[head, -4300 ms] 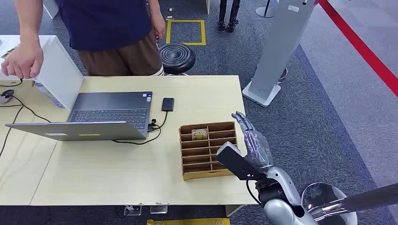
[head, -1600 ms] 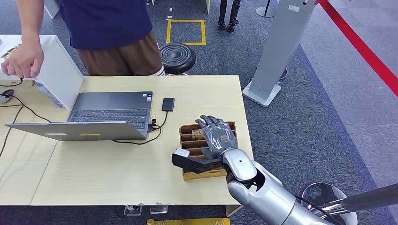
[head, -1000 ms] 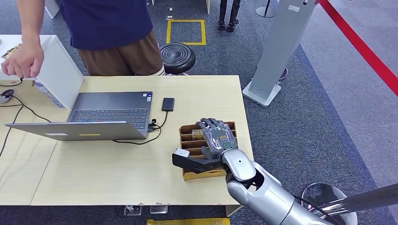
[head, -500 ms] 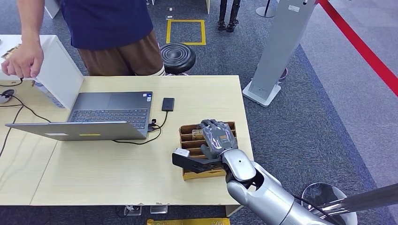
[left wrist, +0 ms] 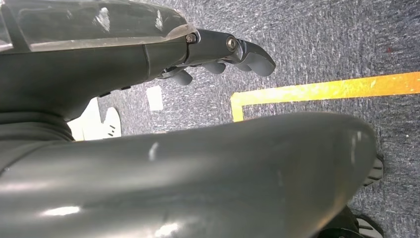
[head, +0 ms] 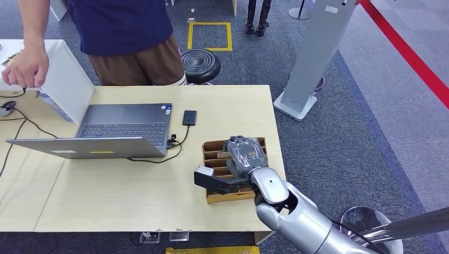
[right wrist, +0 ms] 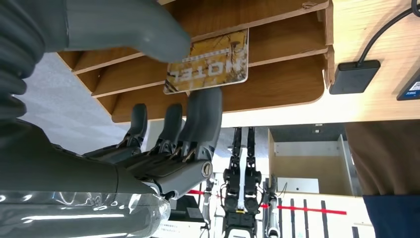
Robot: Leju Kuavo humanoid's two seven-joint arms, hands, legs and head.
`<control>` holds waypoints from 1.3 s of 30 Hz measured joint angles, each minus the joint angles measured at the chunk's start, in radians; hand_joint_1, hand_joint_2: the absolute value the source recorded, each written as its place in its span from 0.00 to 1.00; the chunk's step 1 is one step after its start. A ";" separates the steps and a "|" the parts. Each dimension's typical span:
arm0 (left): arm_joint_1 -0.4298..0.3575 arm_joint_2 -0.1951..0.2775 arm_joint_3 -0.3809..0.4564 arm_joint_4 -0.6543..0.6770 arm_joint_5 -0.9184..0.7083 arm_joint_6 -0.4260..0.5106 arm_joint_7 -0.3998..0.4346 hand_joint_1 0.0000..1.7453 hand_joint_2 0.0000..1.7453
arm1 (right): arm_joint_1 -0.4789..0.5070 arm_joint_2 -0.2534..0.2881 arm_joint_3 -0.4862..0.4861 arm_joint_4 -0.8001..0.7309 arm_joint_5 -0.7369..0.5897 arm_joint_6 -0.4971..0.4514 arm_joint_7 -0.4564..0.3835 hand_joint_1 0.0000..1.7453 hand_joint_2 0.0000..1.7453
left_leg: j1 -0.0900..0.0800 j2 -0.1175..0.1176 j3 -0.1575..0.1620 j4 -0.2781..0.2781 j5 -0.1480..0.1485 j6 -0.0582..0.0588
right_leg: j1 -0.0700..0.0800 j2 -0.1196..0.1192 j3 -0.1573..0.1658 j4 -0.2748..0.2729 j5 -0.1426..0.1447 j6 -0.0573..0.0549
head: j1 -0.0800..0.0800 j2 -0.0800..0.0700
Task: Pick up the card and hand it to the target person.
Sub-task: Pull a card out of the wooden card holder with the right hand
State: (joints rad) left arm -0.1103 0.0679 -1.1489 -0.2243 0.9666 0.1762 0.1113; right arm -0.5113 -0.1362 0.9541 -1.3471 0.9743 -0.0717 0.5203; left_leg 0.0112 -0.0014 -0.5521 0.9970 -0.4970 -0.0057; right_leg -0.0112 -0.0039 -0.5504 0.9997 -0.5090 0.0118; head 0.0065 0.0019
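The card [right wrist: 208, 62] stands in a slot near the far end of the rack [head: 214, 159], a slotted wooden holder at about 4 o'clock on the bench [head: 132, 196], close to its right edge. The right hand [head: 244, 156] is over the rack's far end. In the right wrist view its thumb lies on one face of the card and the fingers [right wrist: 200, 116] come up to the opposite side, one fingertip at the card's free edge. They are nearly closed around it, though whether they truly press on it or merely touch I cannot tell. The card is still seated in its slot.

The card looks thin, flat, light and fairly stiff, with a printed, probably glossy face, so it may slip under a weak pinch. I judge the best hold is on the exposed half, thumb on one face and fingers on the other, then drawn straight out along the slot so it does not jam or bend against the dividers.

The left hand [left wrist: 218, 52] hangs over the carpet, fingers extended, holding nothing.

The person [head: 124, 37] stands at 11 o'clock beyond the bench, behind the laptop [head: 116, 129].
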 joint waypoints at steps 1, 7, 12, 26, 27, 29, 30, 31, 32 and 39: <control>0.000 0.000 0.000 0.000 0.000 0.000 0.000 0.00 0.00 | 0.000 0.000 0.000 0.000 0.000 0.000 0.000 0.55 1.00 | 0.000 0.000 0.000 0.000 0.000 0.000 | 0.000 0.000 0.000 0.000 0.000 0.000 | 0.000 0.000; 0.000 0.000 -0.001 0.000 0.001 0.002 -0.003 0.00 0.00 | -0.001 0.000 0.001 0.000 -0.003 0.000 -0.006 0.46 1.00 | 0.000 0.000 0.000 0.000 0.000 0.000 | 0.000 0.000 0.000 0.000 0.000 0.000 | 0.000 0.000; 0.000 0.000 -0.002 0.000 0.002 0.002 -0.003 0.00 0.00 | -0.002 0.000 0.008 0.002 -0.012 0.000 -0.009 0.51 1.00 | 0.000 0.000 0.000 0.000 0.000 0.000 | 0.000 0.000 0.000 0.000 0.000 0.000 | 0.000 0.000; 0.000 0.000 -0.002 0.000 0.005 0.004 -0.001 0.00 0.50 | -0.002 0.000 0.010 0.002 -0.023 0.000 -0.010 0.87 1.00 | 0.000 0.000 0.000 0.000 0.000 0.000 | 0.000 0.000 0.000 0.000 0.000 0.000 | 0.000 0.000; 0.000 0.000 -0.002 0.000 0.005 0.004 0.000 0.00 0.75 | -0.002 0.000 0.010 0.002 -0.024 0.000 -0.010 0.87 1.00 | 0.000 0.000 0.000 0.000 0.000 0.000 | 0.000 0.000 0.000 0.000 0.000 0.000 | 0.000 0.000; 0.000 0.000 -0.002 0.000 0.006 0.002 0.000 0.00 1.00 | -0.002 0.000 0.010 0.002 -0.025 0.000 -0.009 0.86 1.00 | 0.000 0.000 0.000 0.000 0.000 0.000 | 0.000 0.000 0.000 0.000 0.000 0.000 | 0.000 0.000; 0.000 0.000 -0.002 0.000 0.006 0.001 -0.002 0.00 1.00 | -0.002 0.000 0.010 0.002 -0.025 0.000 -0.009 0.86 1.00 | 0.000 0.000 0.000 0.000 0.000 0.000 | 0.000 0.000 0.000 0.000 0.000 0.000 | 0.000 0.000; 0.000 0.000 -0.002 0.000 0.005 0.000 -0.004 0.00 1.00 | -0.002 0.000 0.010 0.002 -0.025 0.000 -0.009 0.86 1.00 | 0.000 0.000 0.000 0.000 0.000 0.000 | 0.000 0.000 0.000 0.000 0.000 0.000 | 0.000 0.000; 0.000 0.000 -0.002 0.000 0.004 0.000 -0.007 0.00 1.00 | -0.002 0.000 0.010 0.001 -0.025 0.000 -0.008 0.86 1.00 | 0.000 0.000 0.000 0.000 0.000 0.000 | 0.000 0.000 0.000 0.000 0.000 0.000 | 0.000 0.000; 0.000 0.000 -0.002 0.000 0.002 0.006 -0.015 0.00 1.00 | -0.002 0.000 0.009 0.001 -0.025 -0.007 -0.001 0.86 1.00 | 0.000 0.000 0.000 0.000 0.000 0.000 | 0.000 0.000 0.000 0.000 0.000 0.000 | 0.000 0.000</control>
State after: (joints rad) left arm -0.1100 0.0683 -1.1505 -0.2243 0.9688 0.1826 0.0960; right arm -0.5134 -0.1363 0.9633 -1.3462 0.9498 -0.0786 0.5195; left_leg 0.0112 -0.0013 -0.5520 0.9970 -0.4970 -0.0057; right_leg -0.0112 -0.0039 -0.5505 0.9997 -0.5090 0.0118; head 0.0062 0.0019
